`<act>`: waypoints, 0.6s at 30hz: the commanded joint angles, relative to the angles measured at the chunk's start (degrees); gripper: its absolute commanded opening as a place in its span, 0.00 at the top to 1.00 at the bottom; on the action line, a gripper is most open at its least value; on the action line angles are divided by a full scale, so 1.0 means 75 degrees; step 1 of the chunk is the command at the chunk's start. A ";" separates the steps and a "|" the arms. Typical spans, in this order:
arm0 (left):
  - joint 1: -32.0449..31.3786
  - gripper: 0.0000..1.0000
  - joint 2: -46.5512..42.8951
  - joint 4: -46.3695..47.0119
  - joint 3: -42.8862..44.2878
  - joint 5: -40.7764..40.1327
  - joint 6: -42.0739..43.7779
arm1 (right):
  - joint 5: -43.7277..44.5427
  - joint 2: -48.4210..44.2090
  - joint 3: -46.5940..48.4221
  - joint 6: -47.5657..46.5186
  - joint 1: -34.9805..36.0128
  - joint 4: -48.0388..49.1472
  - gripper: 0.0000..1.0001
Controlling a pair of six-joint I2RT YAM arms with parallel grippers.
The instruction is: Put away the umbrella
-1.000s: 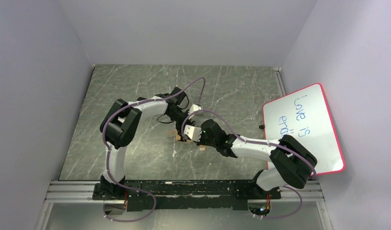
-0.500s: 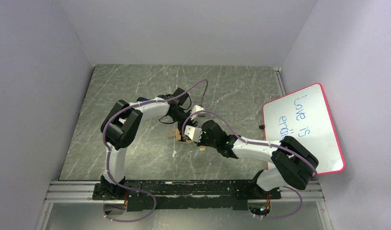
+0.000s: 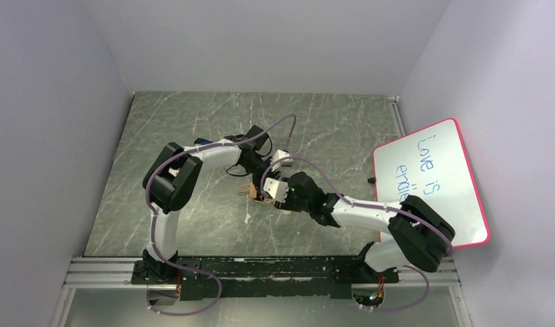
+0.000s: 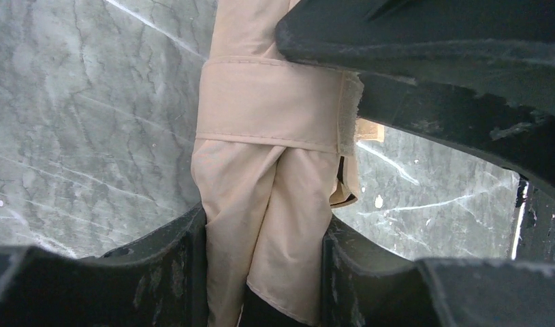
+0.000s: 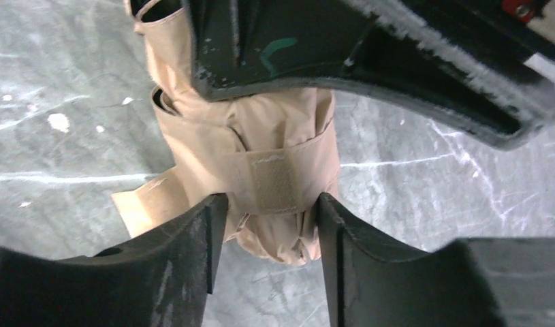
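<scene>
The umbrella [image 4: 261, 204] is a folded cream-beige bundle held over the middle of the marble table [image 3: 159, 143]. A beige strap [image 4: 271, 102] is wrapped round it, and its velcro patch [image 5: 273, 182] faces the right wrist camera. My left gripper [image 4: 264, 238] is shut on the umbrella's fabric below the strap. My right gripper [image 5: 269, 211] is opening around the bundle [image 5: 261, 129] at the strap, with the loose strap end [image 5: 141, 204] sticking out left. In the top view both grippers, left [image 3: 259, 178] and right [image 3: 271, 197], meet over the umbrella; only tan bits [image 3: 246, 189] show.
A red-edged whiteboard [image 3: 431, 180] with handwriting leans at the table's right side. Grey walls close in the table on the left, back and right. A small pale scrap [image 3: 248, 218] lies on the table in front of the grippers.
My right gripper has shifted slightly toward the front and right, away from the left gripper. The left arm has barely moved. The left gripper holds the umbrella; the right one is opening.
</scene>
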 commanded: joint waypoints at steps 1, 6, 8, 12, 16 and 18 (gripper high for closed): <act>-0.0593 0.88 0.1489 -0.0991 -0.1061 -0.1672 -0.0159 | -0.0272 -0.0423 -0.0256 0.0529 0.0086 -0.0535 0.38; -0.0599 0.89 0.1575 -0.1061 -0.0965 -0.1723 -0.0182 | -0.0245 -0.1440 -0.0174 0.1011 0.0090 -0.0820 0.31; -0.0599 0.95 0.1590 -0.1072 -0.0964 -0.1726 -0.0195 | -0.0237 -0.1918 -0.0133 0.1410 0.0097 -0.0920 0.31; -0.0599 0.95 0.1534 -0.1096 -0.0947 -0.1637 -0.0177 | 0.0040 -0.3029 -0.0114 0.2723 0.0099 -0.1181 0.31; -0.0630 0.95 0.1519 -0.1122 -0.0882 -0.1615 -0.0169 | 0.1209 -0.3948 -0.0116 0.5036 0.0098 -0.1477 0.34; -0.0665 0.95 0.1529 -0.1146 -0.0830 -0.1613 -0.0176 | 0.1696 -0.4221 0.0038 0.6630 0.0098 -0.1973 0.35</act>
